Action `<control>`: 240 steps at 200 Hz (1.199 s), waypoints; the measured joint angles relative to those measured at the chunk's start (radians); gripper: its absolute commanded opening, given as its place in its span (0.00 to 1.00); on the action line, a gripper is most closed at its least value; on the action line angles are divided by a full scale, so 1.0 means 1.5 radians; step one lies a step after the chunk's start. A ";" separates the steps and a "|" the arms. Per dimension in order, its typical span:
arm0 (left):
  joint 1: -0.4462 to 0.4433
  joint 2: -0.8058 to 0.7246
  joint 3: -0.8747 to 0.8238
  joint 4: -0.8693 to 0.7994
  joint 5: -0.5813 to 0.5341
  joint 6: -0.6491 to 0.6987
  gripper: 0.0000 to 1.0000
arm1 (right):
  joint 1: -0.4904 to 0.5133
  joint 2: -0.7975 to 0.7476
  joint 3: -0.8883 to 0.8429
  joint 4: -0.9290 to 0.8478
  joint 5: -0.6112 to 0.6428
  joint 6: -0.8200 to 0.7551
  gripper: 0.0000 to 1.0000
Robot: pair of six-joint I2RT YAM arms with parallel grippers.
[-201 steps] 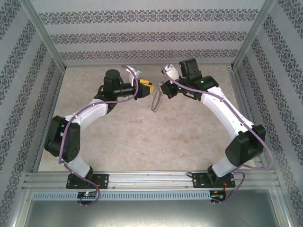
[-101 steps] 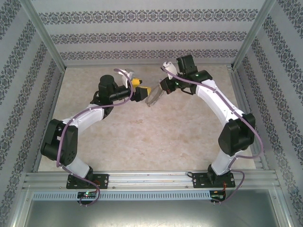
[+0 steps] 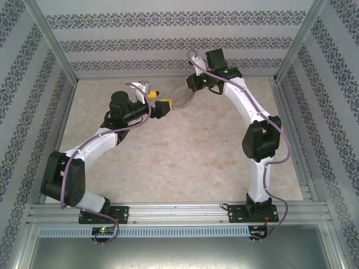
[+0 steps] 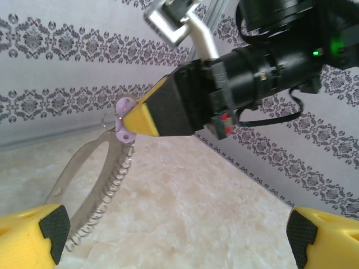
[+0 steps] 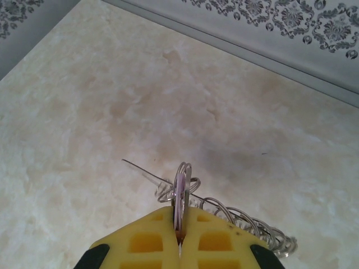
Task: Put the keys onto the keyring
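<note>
The right gripper (image 4: 137, 117) is pinched tight on the lilac head of the key (image 4: 124, 120) just where it meets the keyring (image 4: 77, 169), so the silvery hoop hangs free below the fingertips with its beaded edge towards the table (image 3: 168, 162). This grip probably keeps key and hoop together; whether the key is actually threaded cannot be told. In the right wrist view, the closed right gripper (image 5: 179, 235) shows the key (image 5: 179, 196) edge-on in the seam, the coiled wire of the keyring (image 5: 235, 218) beside it. The left gripper (image 3: 164, 105) stands spread wide and empty, just beside the hoop, presumably having let go. Compared with a second ago, the left fingers are wider apart, and the right arm has stretched out, carrying the keyring away from mid-table towards the far wall.
</note>
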 measured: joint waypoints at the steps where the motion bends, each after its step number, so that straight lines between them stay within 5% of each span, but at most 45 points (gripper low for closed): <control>1: 0.000 -0.001 0.000 -0.001 0.000 0.000 1.00 | 0.000 0.002 0.002 0.000 0.000 0.001 0.00; 44: 0.004 -0.029 0.000 -0.021 -0.016 0.011 1.00 | -0.004 0.067 0.032 0.003 -0.015 0.027 0.00; 146: 0.004 -0.030 0.000 -0.047 -0.022 0.015 1.00 | 0.037 -0.018 -0.317 0.159 -0.025 0.155 0.00; 240: 0.004 -0.030 0.000 -0.051 -0.020 0.014 1.00 | 0.092 -0.036 -0.469 0.268 -0.038 0.254 0.00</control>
